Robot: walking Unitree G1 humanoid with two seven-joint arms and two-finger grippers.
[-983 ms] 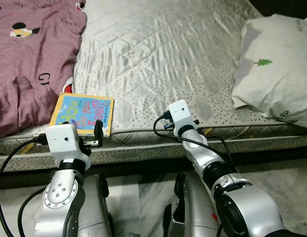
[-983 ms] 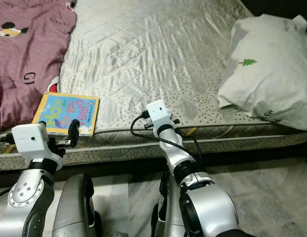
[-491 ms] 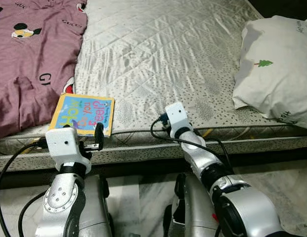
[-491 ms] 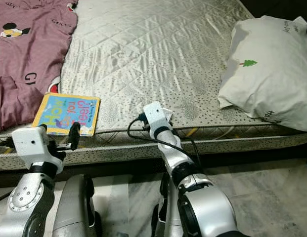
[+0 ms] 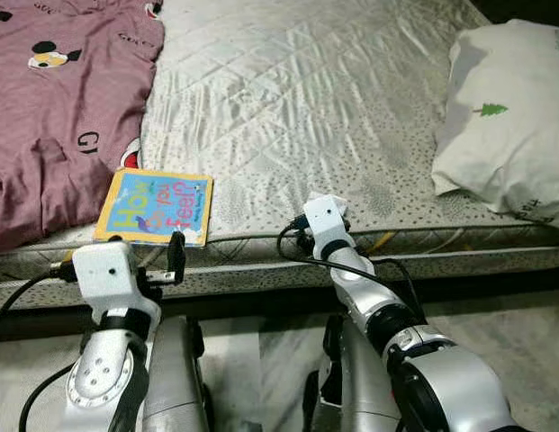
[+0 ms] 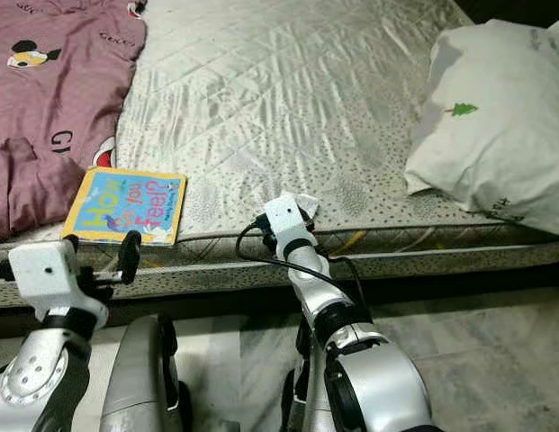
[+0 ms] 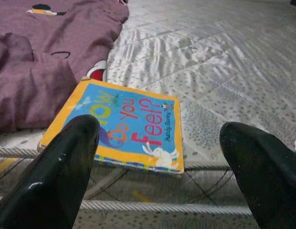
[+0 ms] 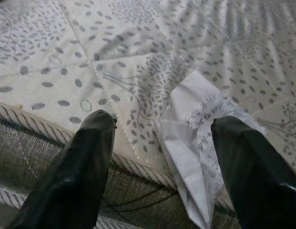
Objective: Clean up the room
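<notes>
your right fingers point(image 8: 157, 171) stand apart around the crumpled paper point(image 8: 198, 138) at the mattress point(image 5: 297, 108) edge; left fingers point(image 7: 157, 167) apart facing the book point(image 7: 124, 126). close too low and you could snag mattress fabric or nudge the paper off.

Bright, even light, sharp focus; sheen on the mattress point(image 5: 306, 99).

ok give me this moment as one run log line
left gripper: open, facing book at mattress edge | right gripper: open, around crumpled paper | nothing held
</notes>
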